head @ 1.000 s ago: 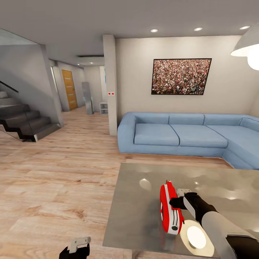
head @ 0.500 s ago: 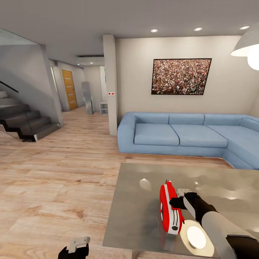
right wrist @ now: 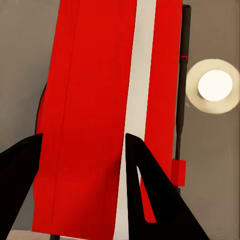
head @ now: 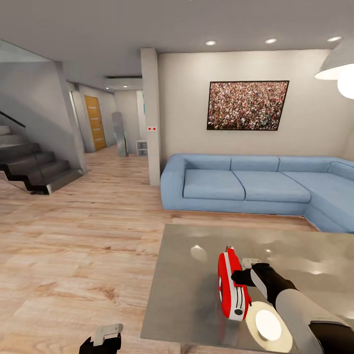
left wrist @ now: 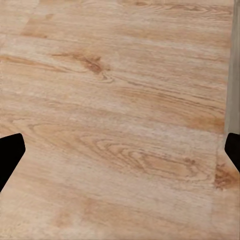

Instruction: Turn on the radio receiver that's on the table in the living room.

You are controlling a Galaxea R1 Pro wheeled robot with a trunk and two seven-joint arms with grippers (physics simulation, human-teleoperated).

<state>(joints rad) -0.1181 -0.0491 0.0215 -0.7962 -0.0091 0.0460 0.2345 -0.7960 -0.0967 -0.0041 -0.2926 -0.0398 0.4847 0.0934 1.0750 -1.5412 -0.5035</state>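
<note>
The bright red radio receiver (head: 230, 287) is held up above the glossy grey table (head: 187, 275), near the table's front. My right gripper (head: 242, 276) holds it from the right, its fingers against the radio's side. In the right wrist view the radio (right wrist: 95, 75) shows its red body and a white stripe, and the right gripper (right wrist: 82, 137) is closed on the radio, gripping it between its black fingers. My left gripper (head: 105, 337) hangs low over the wood floor, left of the table. In the left wrist view the left gripper (left wrist: 122, 145) is open.
A blue sectional sofa (head: 246, 184) stands behind the table under a framed crowd picture (head: 247, 104). A white pendant lamp (head: 339, 66) hangs at the upper right. A pillar (head: 151, 115) and dark stairs (head: 29, 167) lie to the left across open wood floor (head: 83, 236).
</note>
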